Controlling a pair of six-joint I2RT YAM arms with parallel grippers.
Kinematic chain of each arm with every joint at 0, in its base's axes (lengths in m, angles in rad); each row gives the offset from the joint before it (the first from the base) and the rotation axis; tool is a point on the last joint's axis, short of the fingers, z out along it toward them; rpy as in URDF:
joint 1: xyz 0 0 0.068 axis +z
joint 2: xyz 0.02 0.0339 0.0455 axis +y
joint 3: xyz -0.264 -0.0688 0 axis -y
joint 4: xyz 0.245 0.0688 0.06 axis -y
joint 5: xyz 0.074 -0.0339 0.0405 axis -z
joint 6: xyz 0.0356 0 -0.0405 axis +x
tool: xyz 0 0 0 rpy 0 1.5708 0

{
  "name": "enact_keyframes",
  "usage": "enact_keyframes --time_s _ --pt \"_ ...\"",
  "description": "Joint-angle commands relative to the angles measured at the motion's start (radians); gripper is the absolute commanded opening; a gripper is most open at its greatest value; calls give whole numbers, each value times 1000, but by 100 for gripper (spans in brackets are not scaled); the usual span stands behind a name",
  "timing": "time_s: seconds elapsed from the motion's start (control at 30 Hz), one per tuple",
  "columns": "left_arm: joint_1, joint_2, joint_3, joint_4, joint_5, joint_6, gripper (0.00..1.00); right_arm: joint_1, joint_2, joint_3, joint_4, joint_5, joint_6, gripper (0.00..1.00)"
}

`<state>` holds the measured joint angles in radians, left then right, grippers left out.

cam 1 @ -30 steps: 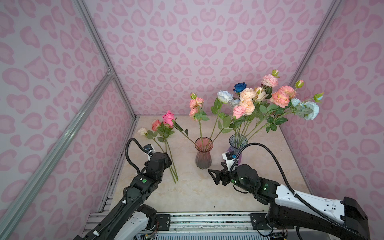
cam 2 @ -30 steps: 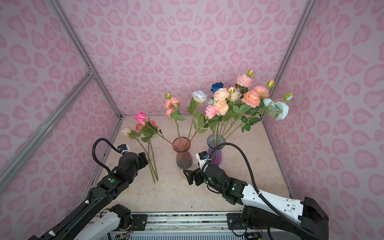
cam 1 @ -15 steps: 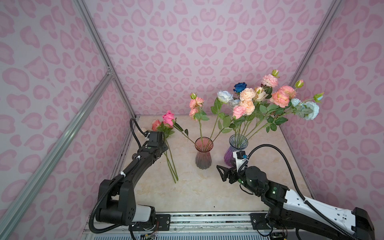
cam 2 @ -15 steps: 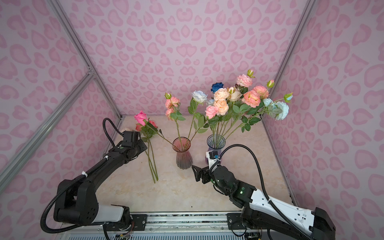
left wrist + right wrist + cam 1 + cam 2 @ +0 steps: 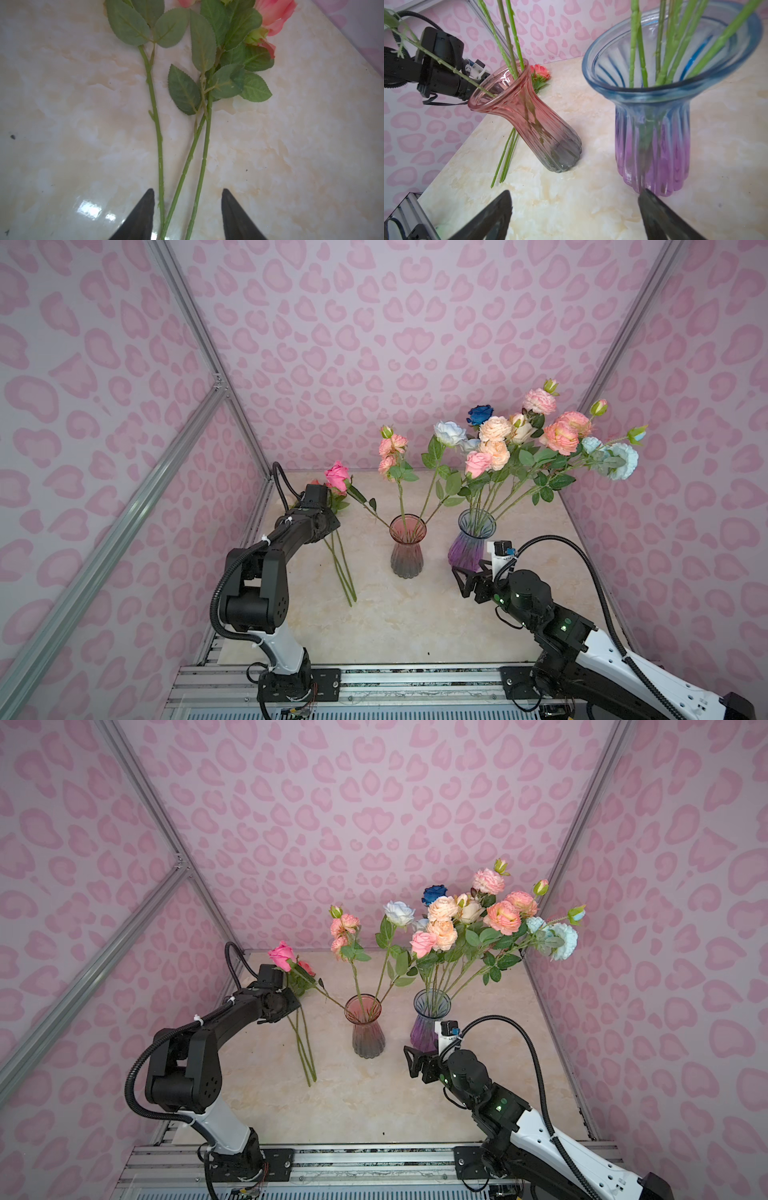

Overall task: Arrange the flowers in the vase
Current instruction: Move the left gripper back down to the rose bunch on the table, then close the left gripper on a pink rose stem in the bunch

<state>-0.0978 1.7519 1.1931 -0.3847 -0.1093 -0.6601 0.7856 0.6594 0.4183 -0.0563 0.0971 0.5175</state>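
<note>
1. Flowers: mostly standing in two vases at centre and right of centre in both top views. Three loose stems lying flat on table, left of centre.
2. Pink vase: upright at centre, holding a few stems, one pink bloom leaning left.
3. Purple vase: upright just right of it, packed with peach, cream, pink and blue blooms.
4. Left gripper: jaws parted, straddling the loose stems low over the table, not clamped.
5. Right gripper: spread wide, empty, near the Purple vase base.
</note>
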Motion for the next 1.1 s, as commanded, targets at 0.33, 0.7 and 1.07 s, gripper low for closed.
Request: enact_keyframes --time_s 0.33,0.7,1.07 --pt "-5 138 194 -188 2 111 54 -62 13 -3 18 -89 -22 96" --pt "-49 238 344 -292 -58 175 52 -77 28 -20 46 -104 -19 96" --pt "-64 330 366 -267 1 182 38 -89 44 -18 46 -111 -19 95"
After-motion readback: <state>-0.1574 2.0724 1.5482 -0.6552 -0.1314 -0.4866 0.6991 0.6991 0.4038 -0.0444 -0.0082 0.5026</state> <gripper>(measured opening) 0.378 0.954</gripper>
